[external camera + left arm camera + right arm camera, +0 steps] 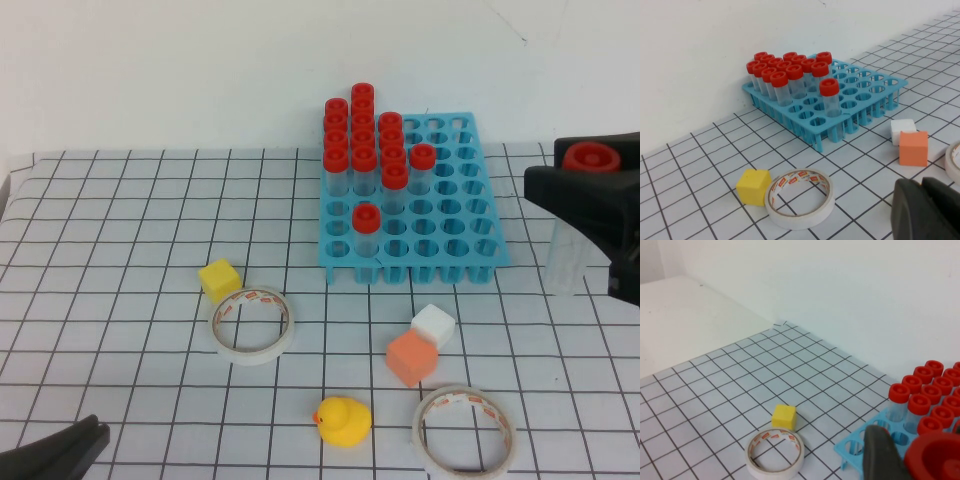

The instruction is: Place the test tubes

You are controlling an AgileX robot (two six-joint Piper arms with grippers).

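Observation:
A blue rack (468, 216) stands at the back middle of the table. Several red-capped test tubes fill its left holes, and one tube (366, 230) stands alone nearer the front. To the right of the rack and above the table, my right gripper (585, 195) is shut on a clear test tube (563, 262). That tube hangs upright, and its red cap (935, 457) shows beside one dark finger (882, 455). My left gripper (62, 452) sits low at the near left corner, shut and empty; its fingers (912, 212) press together above the grid mat.
In front of the rack lie a yellow cube (220, 279), a tape roll (252, 323), a white cube (434, 324) and an orange cube (412, 358). A yellow duck (343, 420) and a second tape roll (465, 428) lie nearer the front edge.

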